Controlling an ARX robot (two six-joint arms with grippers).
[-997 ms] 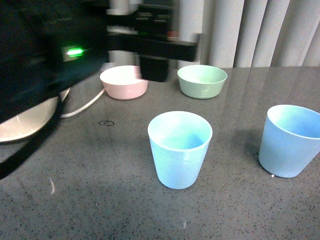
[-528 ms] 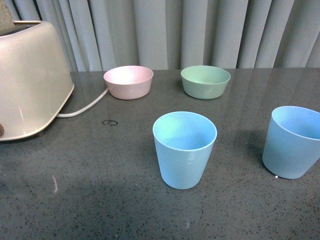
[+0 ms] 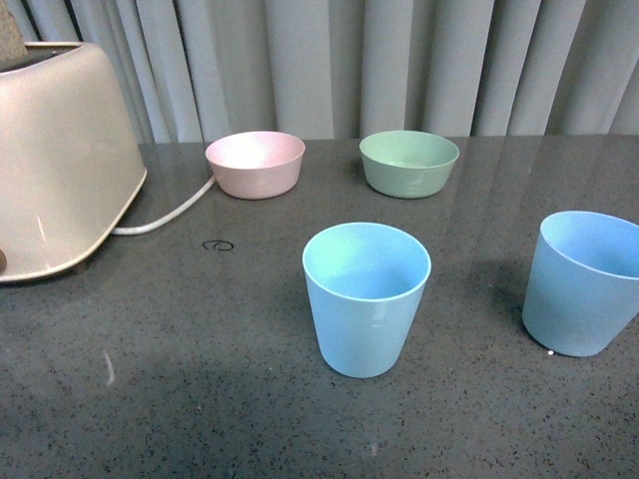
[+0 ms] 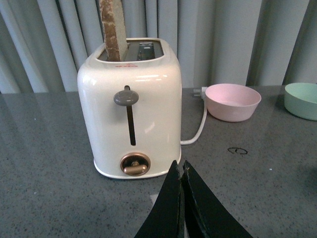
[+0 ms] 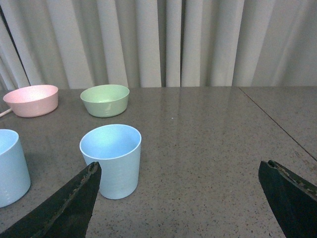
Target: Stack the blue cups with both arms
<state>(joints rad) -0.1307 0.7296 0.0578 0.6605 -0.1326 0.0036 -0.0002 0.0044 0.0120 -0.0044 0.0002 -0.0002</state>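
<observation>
Two light-blue plastic tumblers [image 3: 366, 299], unstacked
Front: centre tumbler [image 3: 366, 299] and right tumbler [image 3: 584, 284] stand well apart on the dark surface [image 3: 200, 399]. Left wrist: left tool [image 4: 179, 168] pinched shut, empty. Right wrist: right tool [image 5: 178, 168] wide open, empty; its finger could clip and topple the right tumbler [image 5: 111, 158].

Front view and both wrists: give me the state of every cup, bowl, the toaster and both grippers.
middle blue cup: upright, empty, unstacked
right blue cup: upright, empty, unstacked
pink bowl: upright, empty
green bowl: upright, empty
toaster: lever up, slice sticking out of a slot
left gripper: shut, empty
right gripper: open, empty
</observation>
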